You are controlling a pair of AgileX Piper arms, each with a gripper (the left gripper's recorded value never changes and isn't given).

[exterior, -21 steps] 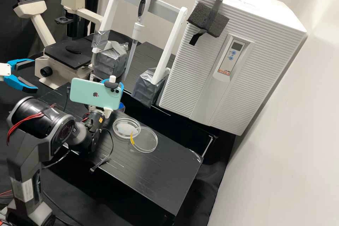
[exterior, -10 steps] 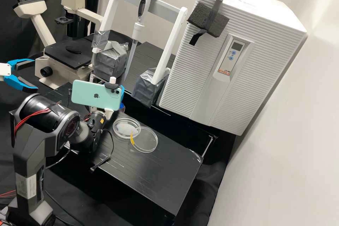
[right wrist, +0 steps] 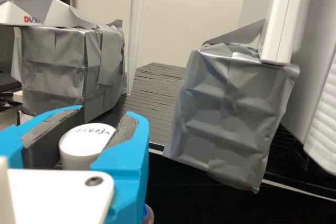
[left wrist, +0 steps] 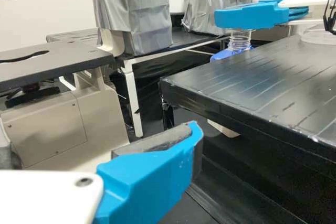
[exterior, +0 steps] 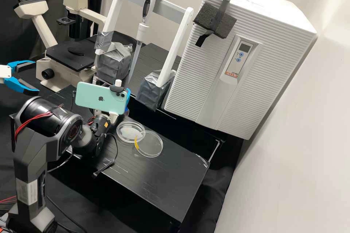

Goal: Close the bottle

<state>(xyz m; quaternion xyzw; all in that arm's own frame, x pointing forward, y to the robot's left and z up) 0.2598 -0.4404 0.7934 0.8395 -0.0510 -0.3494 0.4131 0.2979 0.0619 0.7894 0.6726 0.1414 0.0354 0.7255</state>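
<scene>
**A:** Which step are we on?

**B:** Bringing the lid to the neck. The right gripper (right wrist: 100, 124) is clamped on the white cap (right wrist: 84, 141). The bottle (left wrist: 239, 40) stands by the far edge of the black bench (exterior: 164, 174), directly under that gripper. In the left wrist view its bare threads show just below the blue fingers, so I'd say the lid is not on yet.

**A:** Is the cap touching the rim?

**B:** From that slant it looks just above the rim, but I can't be sure. The phone (exterior: 100, 98) on the wrist hides the spot in the high view.

**A:** And the other arm?

**B:** The left gripper (exterior: 29, 77) hangs well apart, near the microscope (exterior: 62, 62), with its fingers spread and nothing between them.

**A:** What does the next move need?

**B:** In my judgement, a straight drop with the cap level and centred on the neck, then a turn of the wrist to catch the threads. Nothing steadies the bottle, so a sideways push could tip it.

**A:** Has anything changed over the last second?

**B:** The right arm's elbow rose and the wrist eased a little forward, carrying the cap with it. The left gripper has not stirred.
</scene>
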